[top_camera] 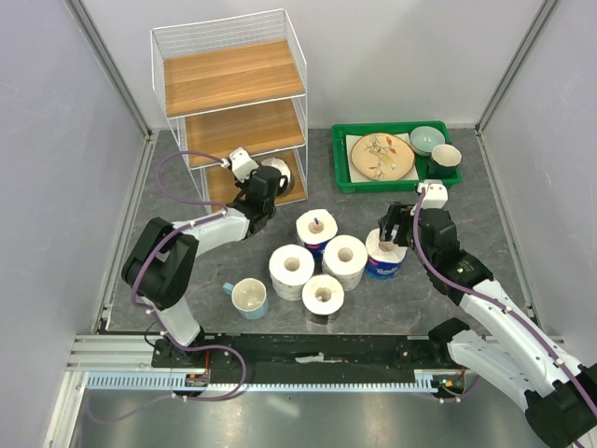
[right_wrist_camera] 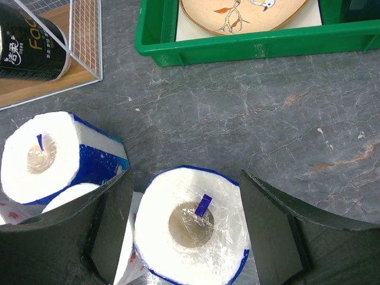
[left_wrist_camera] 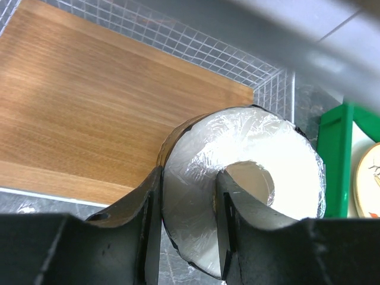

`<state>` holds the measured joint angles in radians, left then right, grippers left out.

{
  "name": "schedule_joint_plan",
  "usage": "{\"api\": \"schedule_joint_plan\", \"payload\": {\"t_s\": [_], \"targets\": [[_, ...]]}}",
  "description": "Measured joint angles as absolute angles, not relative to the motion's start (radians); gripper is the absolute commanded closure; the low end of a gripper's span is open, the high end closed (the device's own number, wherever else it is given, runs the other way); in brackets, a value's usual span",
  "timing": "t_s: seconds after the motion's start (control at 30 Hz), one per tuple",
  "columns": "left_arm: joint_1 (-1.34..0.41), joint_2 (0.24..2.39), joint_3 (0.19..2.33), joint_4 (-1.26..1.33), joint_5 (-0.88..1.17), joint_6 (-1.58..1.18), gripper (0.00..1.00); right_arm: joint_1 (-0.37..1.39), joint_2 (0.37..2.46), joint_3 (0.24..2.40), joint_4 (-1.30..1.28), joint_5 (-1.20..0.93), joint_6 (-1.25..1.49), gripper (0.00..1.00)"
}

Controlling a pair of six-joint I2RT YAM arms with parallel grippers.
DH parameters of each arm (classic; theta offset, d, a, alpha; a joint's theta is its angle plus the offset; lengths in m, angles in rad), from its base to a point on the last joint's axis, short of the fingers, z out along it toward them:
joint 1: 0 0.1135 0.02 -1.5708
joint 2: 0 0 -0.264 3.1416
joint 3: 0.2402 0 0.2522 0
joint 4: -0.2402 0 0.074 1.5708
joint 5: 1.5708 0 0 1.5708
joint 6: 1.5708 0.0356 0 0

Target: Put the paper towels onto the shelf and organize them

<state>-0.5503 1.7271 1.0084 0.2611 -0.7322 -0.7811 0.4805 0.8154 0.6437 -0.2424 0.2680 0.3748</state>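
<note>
Left pincer (left_wrist_camera: 189,205): closed on the wall of the dark-wrapped roll (left_wrist_camera: 285,148), with one finger in the core and one outside.
Dark-wrapped roll: held on its side at the lowest board (left_wrist_camera: 89,107) of the shelf (top_camera: 233,75), centre right of the left wrist view.
Step in hand: judged to be placement. The roll should be seated towards the mesh corner, and the inner finger drawn straight out.
Right pincer (right_wrist_camera: 185,178): open, astride a blue-wrapped roll (right_wrist_camera: 160,231); no contact is seen.
Other rolls (top_camera: 344,259): clustered on the tabletop (top_camera: 504,233), centre of the top view.
</note>
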Motion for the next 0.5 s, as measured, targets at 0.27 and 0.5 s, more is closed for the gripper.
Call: {"api": "schedule_joint_plan", "payload": {"t_s": [0.27,0.5], "targets": [[-0.551,1.722,0.993,0.247,-0.743,-0.79,0.47,0.48,0.815,0.644,-0.242,0.267,0.375,0.2],[-0.551,1.722,0.993,0.241,-0.749,-0.805,0.41,0.48,0.815,0.644,-0.242,0.267,0.375,0.2]]}}
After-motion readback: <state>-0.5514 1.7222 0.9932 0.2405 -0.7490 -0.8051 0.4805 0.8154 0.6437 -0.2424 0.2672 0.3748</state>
